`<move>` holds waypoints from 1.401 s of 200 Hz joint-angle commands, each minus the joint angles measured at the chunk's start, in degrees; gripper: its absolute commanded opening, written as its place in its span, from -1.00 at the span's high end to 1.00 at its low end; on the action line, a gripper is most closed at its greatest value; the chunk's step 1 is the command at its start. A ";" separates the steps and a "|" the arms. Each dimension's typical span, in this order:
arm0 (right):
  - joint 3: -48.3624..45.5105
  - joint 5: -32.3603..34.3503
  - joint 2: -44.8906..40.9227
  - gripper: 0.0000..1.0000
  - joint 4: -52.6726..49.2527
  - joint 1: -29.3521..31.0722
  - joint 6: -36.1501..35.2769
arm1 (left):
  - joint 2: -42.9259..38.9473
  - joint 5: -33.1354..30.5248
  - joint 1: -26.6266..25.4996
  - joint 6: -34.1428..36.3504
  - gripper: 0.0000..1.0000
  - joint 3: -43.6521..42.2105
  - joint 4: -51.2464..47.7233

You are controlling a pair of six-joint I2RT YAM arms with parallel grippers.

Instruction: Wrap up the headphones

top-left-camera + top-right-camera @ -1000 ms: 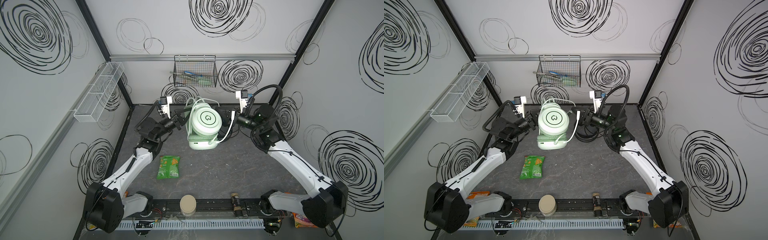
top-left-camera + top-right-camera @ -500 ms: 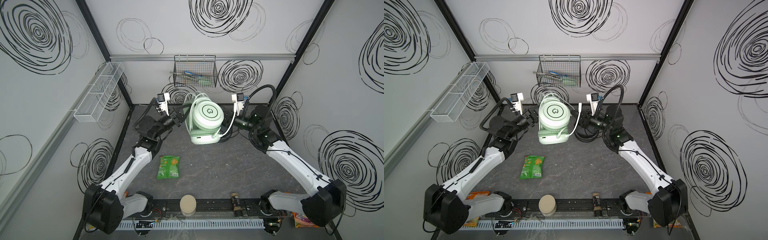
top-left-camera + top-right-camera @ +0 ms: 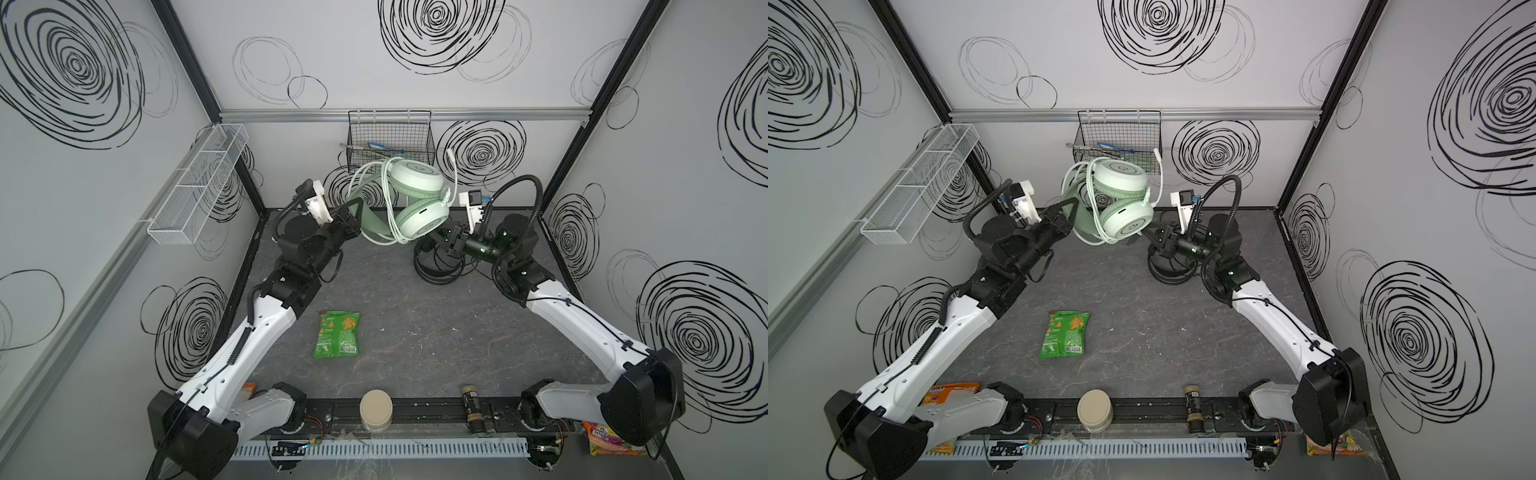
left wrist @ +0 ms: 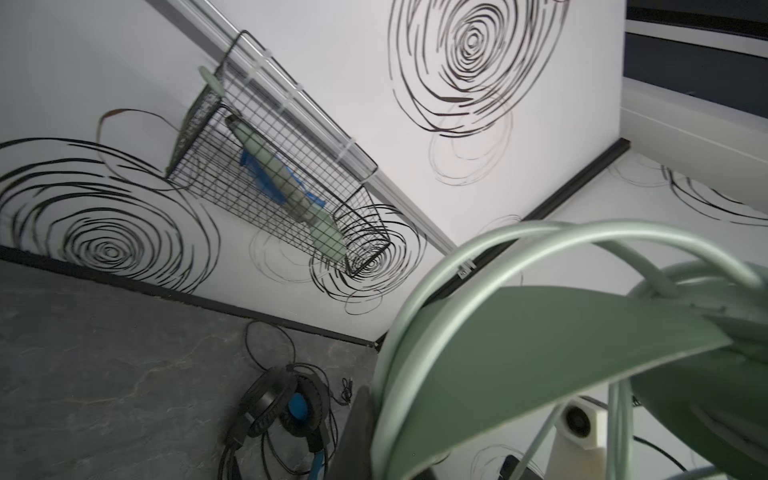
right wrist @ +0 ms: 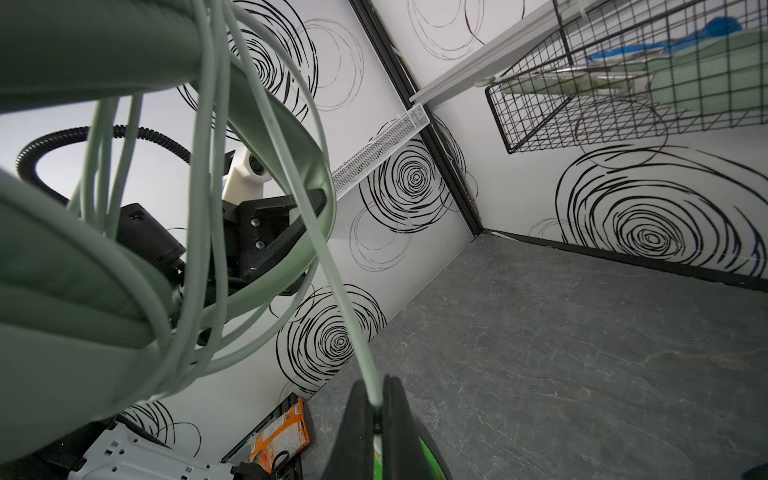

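The mint-green headphones (image 3: 417, 179) (image 3: 1121, 179) hang in the air near the back wall, tilted, with the pale cable (image 5: 332, 270) looped several times around the earcups. My left gripper (image 3: 352, 209) (image 3: 1069, 208) (image 4: 374, 436) is shut on their headband (image 4: 540, 340). My right gripper (image 3: 434, 236) (image 3: 1148, 232) (image 5: 376, 415) is shut on a strand of the pale cable just below the lower earcup. The headset's microphone boom (image 3: 451, 156) sticks up free. The black headphones (image 3: 436, 266) (image 3: 1169, 270) (image 4: 282, 407), with blue lining, lie on the table under the right gripper, their cable loose.
A black wire basket (image 3: 390, 137) hangs on the back wall just behind the raised headset. A white mesh shelf (image 3: 199, 183) is on the left wall. A green snack bag (image 3: 337, 334) lies mid-table. A round lid (image 3: 376, 409) and a small bottle (image 3: 470, 401) sit at the front rail.
The left gripper has turned the green headset. It has tilted, so both earcups now show. The right gripper has dropped below it, still on the cable.
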 commanded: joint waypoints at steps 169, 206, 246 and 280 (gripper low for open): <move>-4.03 2.36 2.89 0.99 -7.82 1.56 2.88 | 20.73 -46.60 -9.80 17.27 1.00 27.69 -21.80; -4.56 3.17 3.51 0.98 -8.22 0.93 3.92 | 24.36 -51.38 -12.46 23.85 1.00 30.93 -22.47; -5.56 3.08 5.11 0.97 -5.38 -0.09 6.01 | 22.02 -41.48 -9.26 15.08 1.00 24.53 -24.44; -5.52 2.99 9.74 0.95 -2.55 0.01 9.58 | 18.74 -36.23 -4.08 10.00 1.00 16.37 -24.51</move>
